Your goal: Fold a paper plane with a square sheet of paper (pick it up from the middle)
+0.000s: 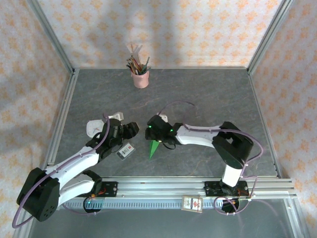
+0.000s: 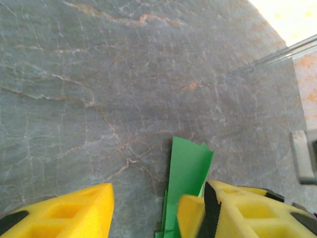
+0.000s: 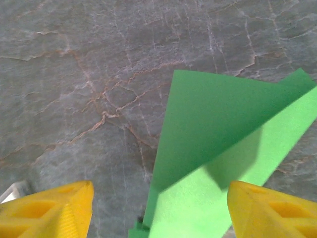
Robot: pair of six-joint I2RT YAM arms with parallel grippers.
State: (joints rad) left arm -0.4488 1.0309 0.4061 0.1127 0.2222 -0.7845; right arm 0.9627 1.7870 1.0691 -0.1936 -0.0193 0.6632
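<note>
The grey stone-patterned tabletop (image 1: 198,99) carries everything. The right hand (image 1: 151,130) reaches in toward the middle, and the left hand (image 1: 131,130) sits just beside it, the two facing each other. The green paper (image 1: 154,148) lies mid-tabletop as a narrow folded wedge, with its wide end under the right hand and its point toward the near edge. In the right wrist view that hand's yellow fingers (image 3: 49,210) stand wide apart, the folded paper spread between them. The left hand is only partly open. In its wrist view the paper's end shows just beside its right finger, and I cannot tell whether they touch. A pink cup (image 1: 140,79) of pencils stands well behind. A small white card (image 1: 126,150) lies near the left hand.
</note>
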